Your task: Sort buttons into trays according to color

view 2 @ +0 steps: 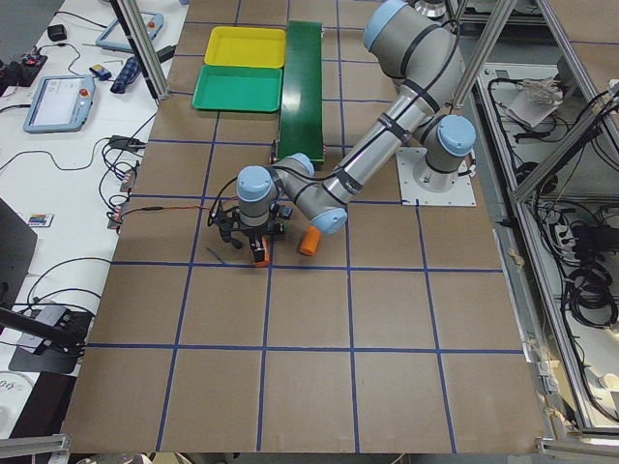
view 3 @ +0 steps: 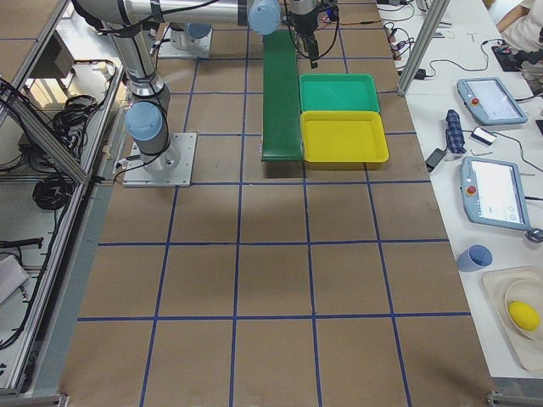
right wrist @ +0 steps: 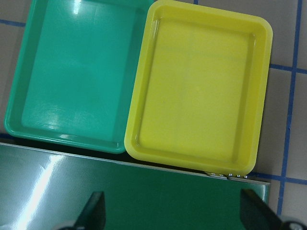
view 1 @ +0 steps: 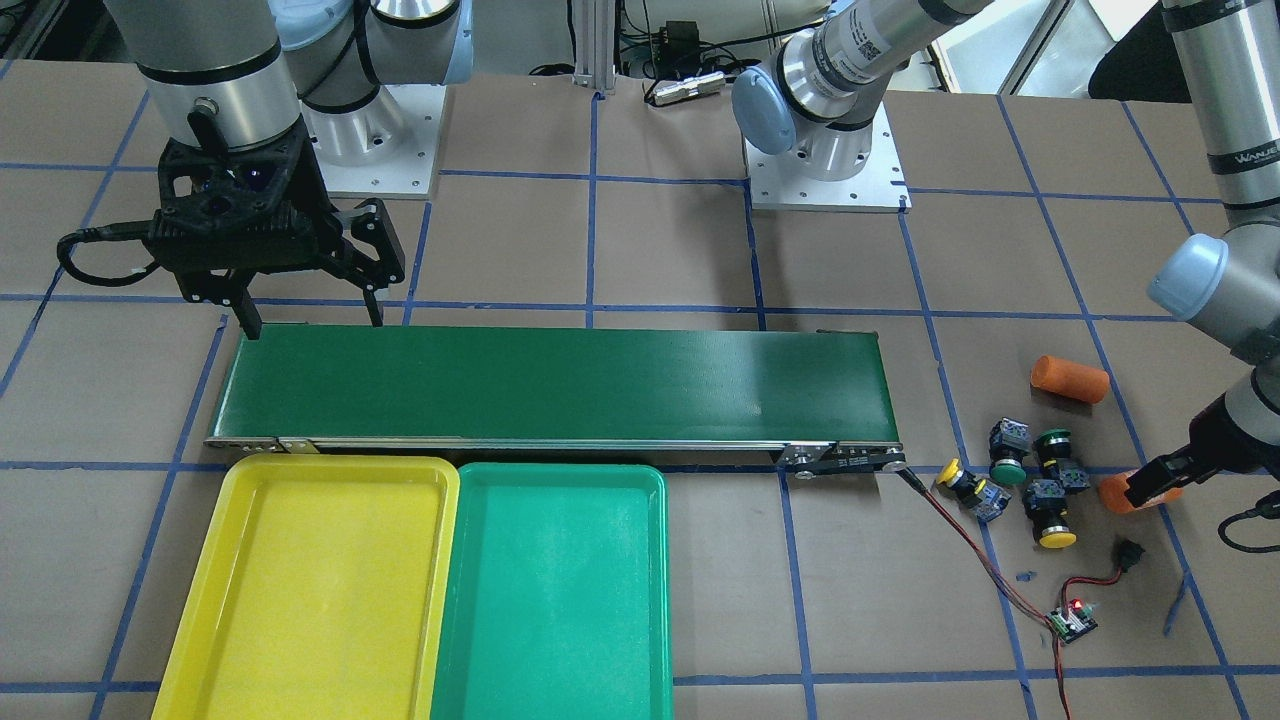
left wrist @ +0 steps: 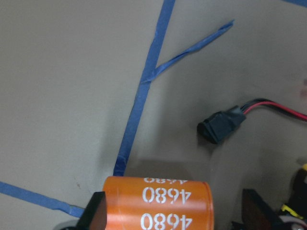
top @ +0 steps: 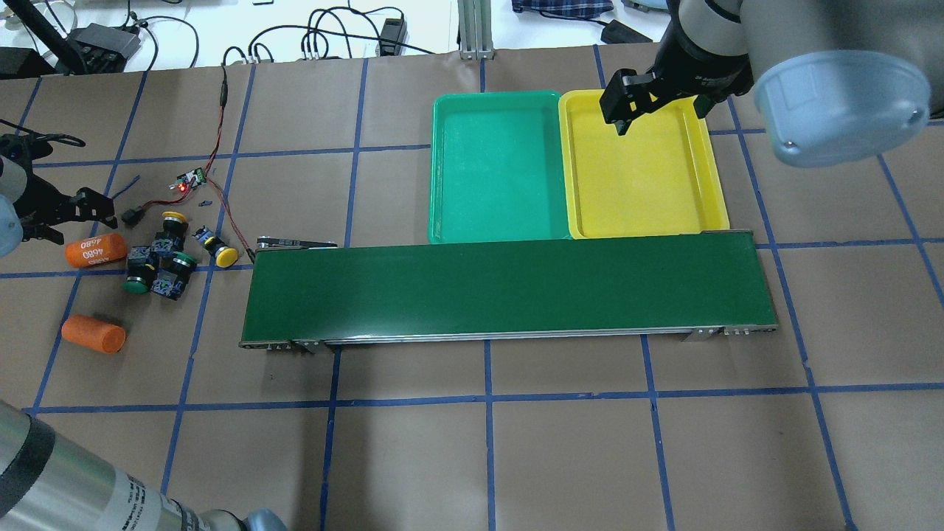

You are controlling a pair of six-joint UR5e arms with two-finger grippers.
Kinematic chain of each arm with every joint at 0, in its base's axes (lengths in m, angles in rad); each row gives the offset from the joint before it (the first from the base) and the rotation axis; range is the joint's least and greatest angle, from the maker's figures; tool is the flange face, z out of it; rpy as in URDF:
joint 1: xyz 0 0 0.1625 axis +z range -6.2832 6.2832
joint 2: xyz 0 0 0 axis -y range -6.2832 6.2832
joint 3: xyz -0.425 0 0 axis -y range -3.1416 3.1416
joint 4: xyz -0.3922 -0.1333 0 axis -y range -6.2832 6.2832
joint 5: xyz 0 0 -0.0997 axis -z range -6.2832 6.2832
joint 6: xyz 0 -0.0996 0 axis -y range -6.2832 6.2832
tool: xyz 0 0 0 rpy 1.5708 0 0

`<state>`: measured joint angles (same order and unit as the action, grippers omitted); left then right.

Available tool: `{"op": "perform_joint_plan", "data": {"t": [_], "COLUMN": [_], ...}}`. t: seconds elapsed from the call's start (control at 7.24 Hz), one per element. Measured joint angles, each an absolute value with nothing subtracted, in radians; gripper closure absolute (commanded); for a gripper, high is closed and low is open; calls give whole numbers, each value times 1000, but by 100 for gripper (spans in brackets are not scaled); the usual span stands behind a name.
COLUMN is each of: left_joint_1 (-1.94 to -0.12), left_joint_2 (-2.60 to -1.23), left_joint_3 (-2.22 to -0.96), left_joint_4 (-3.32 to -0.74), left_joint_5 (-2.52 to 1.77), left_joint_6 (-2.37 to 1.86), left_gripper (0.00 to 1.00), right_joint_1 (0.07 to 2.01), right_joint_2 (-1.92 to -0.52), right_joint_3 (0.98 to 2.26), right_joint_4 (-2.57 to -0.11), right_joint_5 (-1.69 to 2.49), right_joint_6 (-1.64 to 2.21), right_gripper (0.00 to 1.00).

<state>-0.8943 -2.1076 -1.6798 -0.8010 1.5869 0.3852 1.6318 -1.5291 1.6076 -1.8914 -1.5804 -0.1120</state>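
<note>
You'll find the four buttons (view 1: pixel 1045 497) lying on their sides in a tight cluster on the table, just off the conveyor belt's (view 1: pixel 560 385) end on the robot's left. The yellow button nearest the belt (view 1: pixel 965 485) lies diagonally, its cap toward the belt end. The second yellow button (view 1: pixel 1052 520) and the inner green button (view 1: pixel 1008 458) point their caps away from the robot. The outer green button (view 1: pixel 1058 452) points its cap toward the robot. Just beside the cluster lies an orange cylinder (top: pixel 94 249) marked 4680, and the left gripper (left wrist: pixel 177 213) sits spread astride it, a finger at either end. The yellow tray (view 1: pixel 300 600) and green tray (view 1: pixel 550 600) sit edge to edge along the belt's other end. Above that end the right gripper (view 1: pixel 313 322) hangs with its fingers wide apart, holding nothing.
</note>
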Motion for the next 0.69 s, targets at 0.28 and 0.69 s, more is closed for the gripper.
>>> {"op": "perform_joint_plan", "data": {"t": [0.28, 0.69], "left_joint_1": [-895, -896], "left_joint_2": [-2118, -2132], "left_joint_3": [-1679, -1676], "left_joint_4": [-801, -801], "left_joint_5": [1594, 1597], "left_joint_6": [388, 388], "left_gripper": [0, 3], "right_joint_1": [1632, 1632], "right_joint_2": [-1529, -1529], "right_joint_3": [1608, 1608], "right_joint_4": [-1891, -1890], "right_joint_5": [-1581, -1581], "right_joint_6": [-112, -112], "right_gripper": [0, 0]}}
